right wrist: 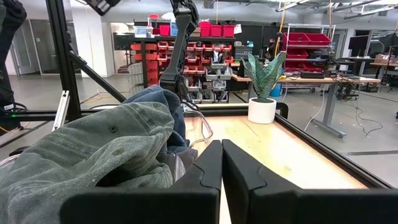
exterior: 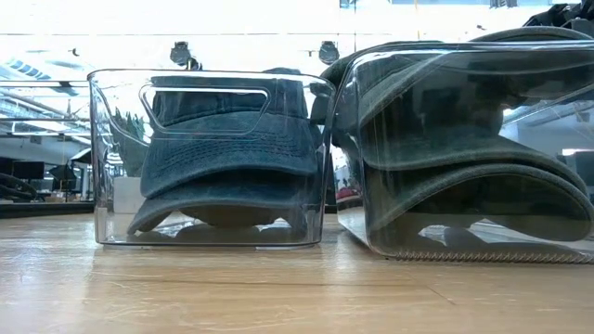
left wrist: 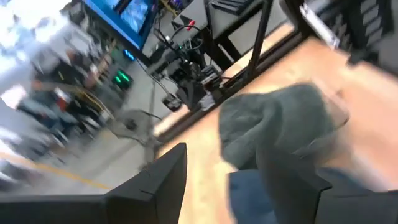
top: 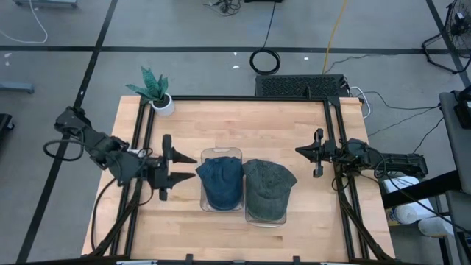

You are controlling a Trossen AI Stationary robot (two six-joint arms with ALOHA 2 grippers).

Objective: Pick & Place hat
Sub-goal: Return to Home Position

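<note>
Middle of the wooden table (top: 257,125): two clear bins side by side, close together, the right one set a little nearer the front edge. In the left bin (top: 221,152), blue caps (top: 221,184) stacked one on another, brims layered behind the clear wall when seen from table height, topmost crown rising over the rim. In the right bin (top: 265,220), grey-green caps (top: 269,185) piled likewise, bulging above the edge. Left claw (top: 184,168): hangs just beside the left bin's outer wall, not touching it, released, fingers half open with nothing between them, pointing toward the bin. Right claw (top: 302,151): waits by the table's right rail, near the right bin's far corner yet apart from it, clenched on nothing, both fingers pressed flat together. At the far left corner of the table, a small potted plant (top: 158,96) in a white pot.
</note>
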